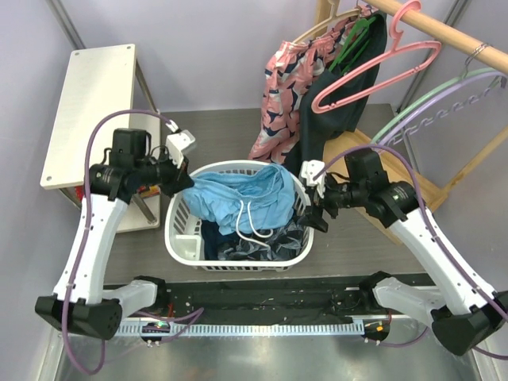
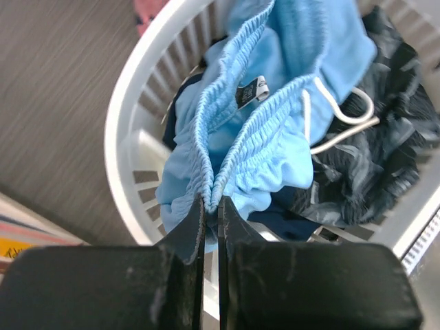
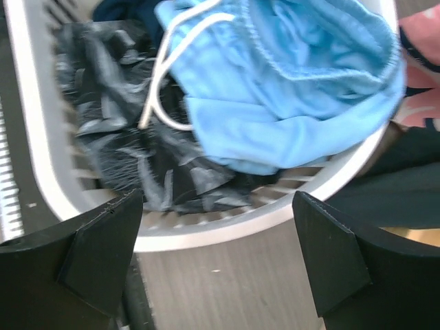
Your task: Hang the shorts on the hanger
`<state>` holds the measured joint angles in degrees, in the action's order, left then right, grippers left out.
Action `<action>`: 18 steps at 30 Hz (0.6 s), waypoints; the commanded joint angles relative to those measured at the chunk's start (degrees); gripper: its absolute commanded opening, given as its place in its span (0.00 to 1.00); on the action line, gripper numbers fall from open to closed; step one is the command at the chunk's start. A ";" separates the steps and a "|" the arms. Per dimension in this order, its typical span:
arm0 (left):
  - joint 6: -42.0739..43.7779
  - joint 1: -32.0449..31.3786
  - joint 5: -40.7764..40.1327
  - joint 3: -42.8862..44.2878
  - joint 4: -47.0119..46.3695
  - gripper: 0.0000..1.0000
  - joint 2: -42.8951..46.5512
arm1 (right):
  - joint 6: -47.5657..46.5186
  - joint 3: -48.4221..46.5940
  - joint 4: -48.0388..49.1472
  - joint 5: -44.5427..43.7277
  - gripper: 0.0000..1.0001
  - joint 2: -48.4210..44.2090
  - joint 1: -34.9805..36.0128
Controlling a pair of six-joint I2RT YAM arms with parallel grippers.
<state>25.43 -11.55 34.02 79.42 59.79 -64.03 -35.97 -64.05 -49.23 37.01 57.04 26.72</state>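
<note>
Fingers of the left gripper [image 2: 212, 205] are pinched shut on the gathered waistband of the shorts [image 2: 275, 144], bottom centre of the left wrist view. Inside the waistband sits a small dark label [image 2: 251, 93]; its print is too small to read. The white drawstring [image 2: 340, 118] loops to the right over a dark garment [image 2: 375, 165]. Both lie in a white slatted basket [image 2: 117, 158]. A coloured strip at the lower left corner is cut off and illegible.

The right gripper [image 3: 216, 206] stands wide open over the basket's near rim, touching nothing. The shorts [image 3: 295, 89] fill the upper right of that view, blurred at the far edge.

From above, the basket [image 1: 178, 230] sits mid-frame on the bench [image 1: 214, 135] between the left gripper [image 1: 184, 181] and the right gripper [image 1: 314, 211]. The hanger [image 1: 371, 70] hangs from a wooden rail [image 1: 444, 36] at upper right, well apart from the shorts [image 1: 246, 198].
</note>
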 commanded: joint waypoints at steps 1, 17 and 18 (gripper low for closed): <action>-5.48 4.69 0.79 2.58 -3.28 0.00 -2.67 | -2.26 -4.32 9.67 -5.02 0.95 5.61 0.35; -2.40 5.40 -0.19 2.76 -0.99 0.00 -8.04 | -18.35 -17.15 18.03 -3.62 0.95 29.97 0.61; -2.84 5.40 -0.01 2.67 -1.43 0.00 -8.04 | -18.79 -17.51 17.86 -3.53 0.94 31.11 0.87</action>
<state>23.05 -6.55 32.42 80.58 59.86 -72.07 -49.89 -77.87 -33.67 31.70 87.02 26.89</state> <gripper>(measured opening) 0.025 0.948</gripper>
